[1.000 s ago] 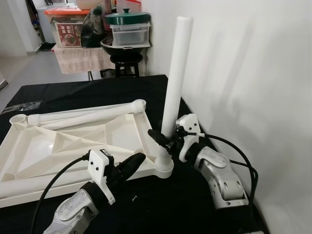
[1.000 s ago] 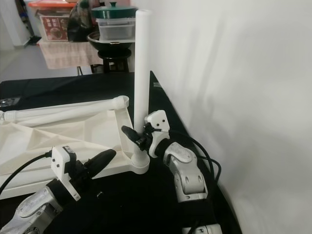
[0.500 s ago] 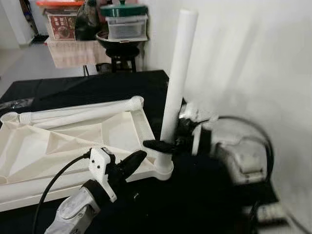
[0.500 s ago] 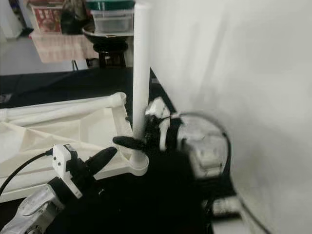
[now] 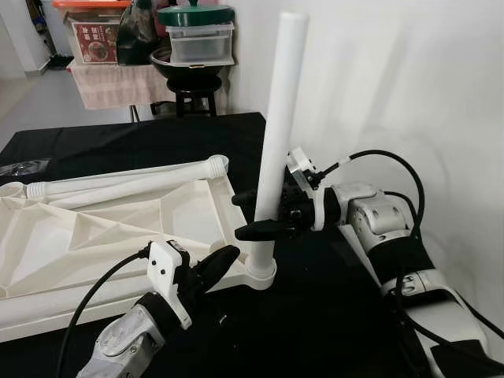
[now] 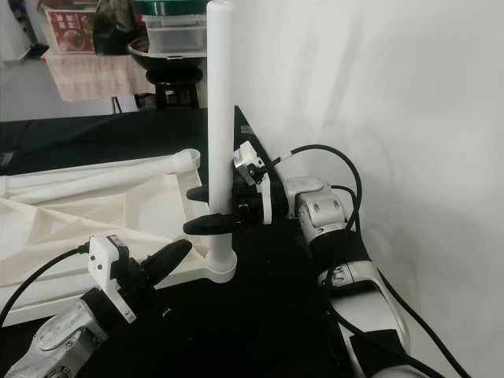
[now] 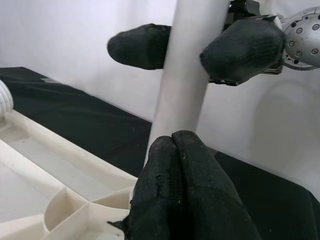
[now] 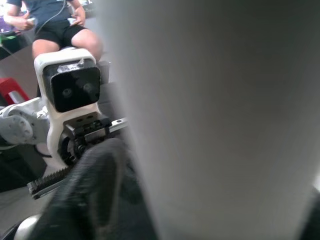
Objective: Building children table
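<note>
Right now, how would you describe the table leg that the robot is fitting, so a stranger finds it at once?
On the black-covered table lies an upturned white plastic tabletop. At its corner nearest the wall stands the white plastic leg, upright between the right gripper fingers; the other white tubes lie flat.

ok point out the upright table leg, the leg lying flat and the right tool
upright table leg (image 5: 277, 118), left eye view, middle of the white tube
leg lying flat (image 5: 126, 185), left eye view, middle of its length
right tool (image 5: 253, 213), left eye view, between its two black fingertips, on the leg

A black worktop (image 5: 157, 146) carries an upturned white tabletop (image 5: 118, 236), with a loose leg (image 5: 130, 183) along its far edge.
</note>
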Motion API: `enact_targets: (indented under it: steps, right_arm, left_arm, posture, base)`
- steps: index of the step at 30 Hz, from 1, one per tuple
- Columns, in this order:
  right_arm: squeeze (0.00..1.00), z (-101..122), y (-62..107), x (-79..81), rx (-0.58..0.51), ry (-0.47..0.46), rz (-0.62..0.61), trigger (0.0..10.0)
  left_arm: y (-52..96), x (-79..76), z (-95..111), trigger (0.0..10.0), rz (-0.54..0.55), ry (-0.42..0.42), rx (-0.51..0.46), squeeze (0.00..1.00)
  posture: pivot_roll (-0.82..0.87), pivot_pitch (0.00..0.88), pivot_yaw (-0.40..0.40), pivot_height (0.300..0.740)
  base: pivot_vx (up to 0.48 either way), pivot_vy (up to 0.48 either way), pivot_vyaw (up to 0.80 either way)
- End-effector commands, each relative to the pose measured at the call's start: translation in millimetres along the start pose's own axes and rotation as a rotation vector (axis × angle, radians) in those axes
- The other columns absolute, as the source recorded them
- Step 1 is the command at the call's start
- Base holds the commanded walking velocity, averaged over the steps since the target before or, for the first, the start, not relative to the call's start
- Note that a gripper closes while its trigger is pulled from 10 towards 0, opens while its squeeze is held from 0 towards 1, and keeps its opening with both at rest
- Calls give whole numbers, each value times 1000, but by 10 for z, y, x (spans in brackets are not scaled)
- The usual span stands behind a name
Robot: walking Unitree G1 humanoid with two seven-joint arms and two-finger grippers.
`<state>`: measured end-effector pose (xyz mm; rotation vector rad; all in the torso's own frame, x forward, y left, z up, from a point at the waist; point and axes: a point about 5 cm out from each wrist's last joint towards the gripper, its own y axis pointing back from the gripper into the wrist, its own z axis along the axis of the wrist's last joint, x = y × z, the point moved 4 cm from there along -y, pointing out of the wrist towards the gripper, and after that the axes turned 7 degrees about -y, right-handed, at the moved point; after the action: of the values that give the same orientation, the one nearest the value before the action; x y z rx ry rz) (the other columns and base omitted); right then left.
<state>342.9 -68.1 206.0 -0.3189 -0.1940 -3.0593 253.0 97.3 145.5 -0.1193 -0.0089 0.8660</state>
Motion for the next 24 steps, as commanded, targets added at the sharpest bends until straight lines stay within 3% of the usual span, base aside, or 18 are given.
enact_targets:
  steps: [1, 8, 11, 12, 13, 15, 17, 18, 19, 24]
  right_arm:
    - [0, -108, -48, 61, 19, -23, 65, 0]
    - [0, -186, 95, 48, -12, -10, -7, 0]
    - [0, -241, 171, 35, -56, 5, -171, 0]
    - [0, -241, 171, 35, -56, 5, -171, 0]
    - [0, -272, 173, 15, -72, 1, -262, 0]
    - [0, -432, 81, -181, -211, -98, -725, 0]
    - [0, -432, 81, -181, -211, -98, -725, 0]
    - [0, -626, -3, -129, -245, -219, -855, 0]
    - [0, -607, -27, -88, -230, -149, -904, 0]
    - [0, -559, -58, -114, -230, -136, -838, 0]
  left_arm:
    - [4, -22, -12, 10000, 1, -1, 4, 0]
    - [4, -34, 1, 10000, -1, 0, 2, 0]
    - [12, -34, 19, 10000, -1, 0, 1, 0]
    - [12, -34, 19, 10000, -1, 0, 1, 0]
    - [16, -33, 23, 10000, 0, -1, 0, 0]
    - [33, -14, 36, 10000, 4, -4, 0, 0]
    - [33, -14, 36, 10000, 4, -4, 0, 0]
    - [37, -6, 45, 10000, 6, -4, 0, 0]
    - [42, 4, 42, 10000, 4, -5, 4, 0]
    - [23, 22, 25, 10000, -12, -4, 17, 0]
  posture:
    - [-55, 0, -70, 740]
    - [-68, 0, -63, 740]
    - [-74, 0, -68, 740]
    - [-74, 0, -68, 740]
    - [-72, 0, -69, 740]
    - [-81, 0, -58, 740]
    - [-81, 0, -58, 740]
    - [-76, 0, -51, 740]
    - [-81, 0, -43, 740]
    - [-83, 0, -29, 740]
  base:
    - [0, 0, 0]
    - [0, 0, 0]
    - [0, 0, 0]
    - [0, 0, 0]
    - [0, 0, 0]
    - [0, 0, 0]
    - [0, 0, 0]
    - [0, 0, 0]
    - [0, 0, 0]
    - [0, 0, 0]
